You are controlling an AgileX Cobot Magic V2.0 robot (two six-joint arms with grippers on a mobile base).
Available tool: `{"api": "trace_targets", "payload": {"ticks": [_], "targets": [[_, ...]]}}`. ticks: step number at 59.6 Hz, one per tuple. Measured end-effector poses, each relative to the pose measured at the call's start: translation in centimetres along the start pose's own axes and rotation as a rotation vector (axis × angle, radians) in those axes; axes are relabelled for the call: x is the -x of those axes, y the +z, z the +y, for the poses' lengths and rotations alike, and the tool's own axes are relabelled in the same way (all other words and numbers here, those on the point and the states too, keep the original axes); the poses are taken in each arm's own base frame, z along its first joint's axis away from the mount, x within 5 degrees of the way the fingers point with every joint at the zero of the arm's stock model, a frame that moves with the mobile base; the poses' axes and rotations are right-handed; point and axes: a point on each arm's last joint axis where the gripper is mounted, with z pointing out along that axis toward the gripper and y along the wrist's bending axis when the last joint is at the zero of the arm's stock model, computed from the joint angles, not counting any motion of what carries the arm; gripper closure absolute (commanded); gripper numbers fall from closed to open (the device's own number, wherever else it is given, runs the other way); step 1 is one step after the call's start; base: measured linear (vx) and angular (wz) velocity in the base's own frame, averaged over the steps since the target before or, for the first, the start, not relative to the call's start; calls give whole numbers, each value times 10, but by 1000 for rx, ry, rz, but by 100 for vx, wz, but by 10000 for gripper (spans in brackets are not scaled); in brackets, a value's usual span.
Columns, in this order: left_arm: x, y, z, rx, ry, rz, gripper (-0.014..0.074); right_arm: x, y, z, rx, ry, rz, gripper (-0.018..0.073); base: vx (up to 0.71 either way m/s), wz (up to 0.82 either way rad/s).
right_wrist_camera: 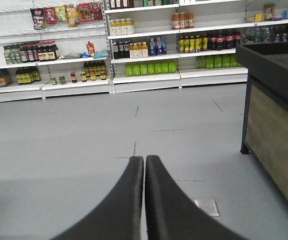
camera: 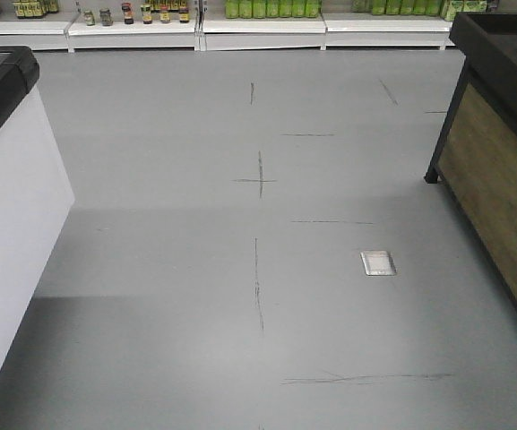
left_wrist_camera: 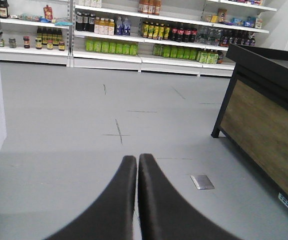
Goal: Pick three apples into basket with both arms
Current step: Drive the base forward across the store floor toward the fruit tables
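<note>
Left end effector (left_wrist_camera: 137, 160) and right end effector (right_wrist_camera: 144, 161) are both closed, fingers pressed together, holding nothing, and aimed forward over the floor (camera: 150, 269); this is judged to be a travel posture. No apples or basket appear in any view. The wood-sided bench (camera: 500, 179) at right hides its top; the far shelves (right_wrist_camera: 144, 80) hold bottles.
</note>
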Motion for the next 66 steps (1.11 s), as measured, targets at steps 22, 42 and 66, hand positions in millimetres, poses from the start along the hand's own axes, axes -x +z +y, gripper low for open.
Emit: {"api": "trace_targets", "payload": {"ticks": [22, 42, 66], "targets": [[0, 0, 0, 0, 0, 0, 602, 0, 0, 0, 0, 0, 0, 564, 0, 0], [0, 0, 0, 0, 0, 0, 602, 0, 0, 0, 0, 0, 0, 564, 0, 0], [0, 0, 0, 0, 0, 0, 602, 0, 0, 0, 0, 0, 0, 564, 0, 0]]}}
